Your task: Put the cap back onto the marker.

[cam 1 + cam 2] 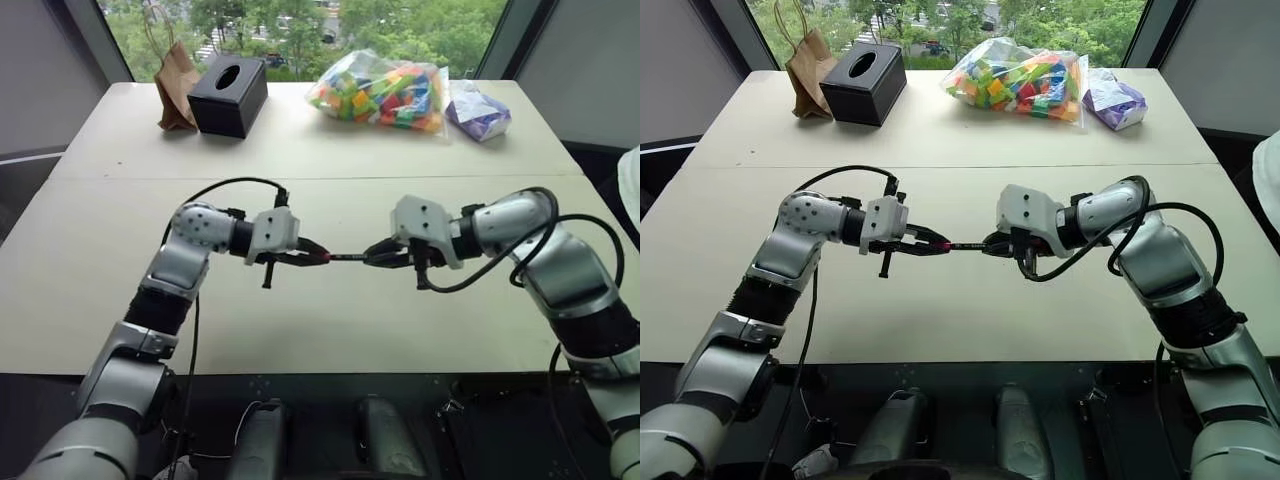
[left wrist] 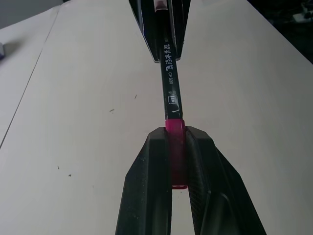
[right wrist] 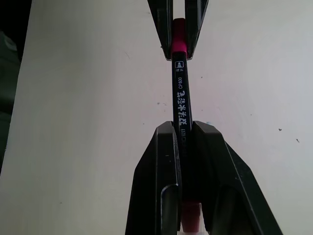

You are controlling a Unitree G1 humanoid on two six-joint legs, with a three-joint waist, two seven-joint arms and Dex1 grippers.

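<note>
Two tools meet above the table (image 1: 120,300): left tool (image 2: 177,147) clamped on the red-pink cap (image 2: 175,128), right tool (image 3: 185,137) clamped on the black marker (image 3: 180,93), cap seated on the marker's end.

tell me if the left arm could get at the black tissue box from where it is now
Probably not right now. The way across the table to the tissue box is free, but the left gripper is shut on the cap, which meets the marker that the right gripper holds.
</note>
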